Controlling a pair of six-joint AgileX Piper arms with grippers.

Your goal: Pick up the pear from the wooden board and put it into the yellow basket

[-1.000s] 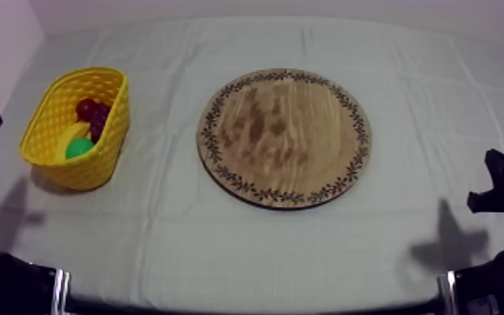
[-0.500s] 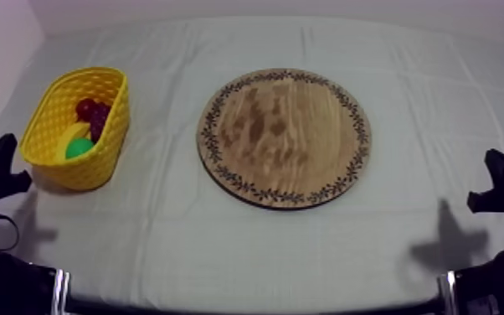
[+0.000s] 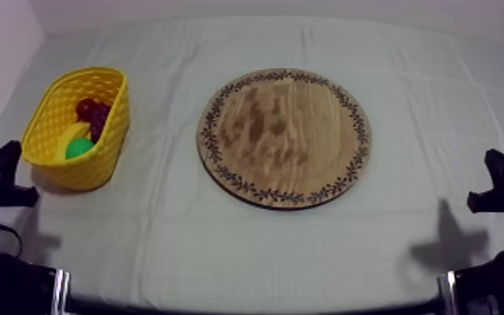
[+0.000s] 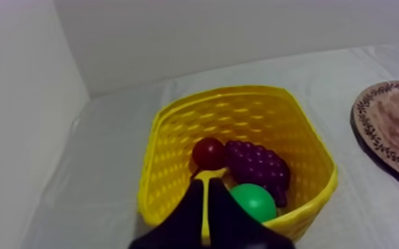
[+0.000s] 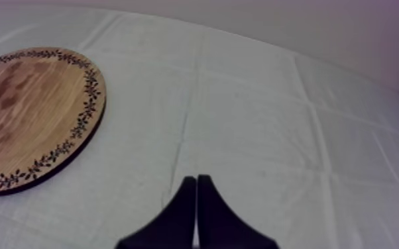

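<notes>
Since the earlier top views my left arm has dropped from the table's upper-left edge to low at the left side, just short of the yellow basket (image 3: pixel 115 134). My right arm has not shifted.

Left gripper (image 4: pixel 205 191): fingers pressed together in a narrow wedge, nothing between them, just left of the basket.

Basket contents, from the left wrist view:
- small red fruit (image 4: pixel 209 151) at the back
- bunch of grapes (image 4: pixel 256 165) beside it
- pear (image 4: pixel 253 202), green, low against the near wall
- a yellow piece just past my fingertips, probably the banana (image 4: pixel 209 176); too little shows to be sure

Wooden board (image 3: pixel 285 138): mid-table, well apart from the basket, bare wood with nothing on it.

Right gripper (image 5: pixel 196 182): fingers together, holding nothing, low at the right side over plain cloth, board off to its side.

Progress, my reading: the pear is off the board and inside the basket, and both claws have nothing in them. Pick and place look done. All that seems left is settling the left arm at rest; I see 0 fruit outside the basket.
</notes>
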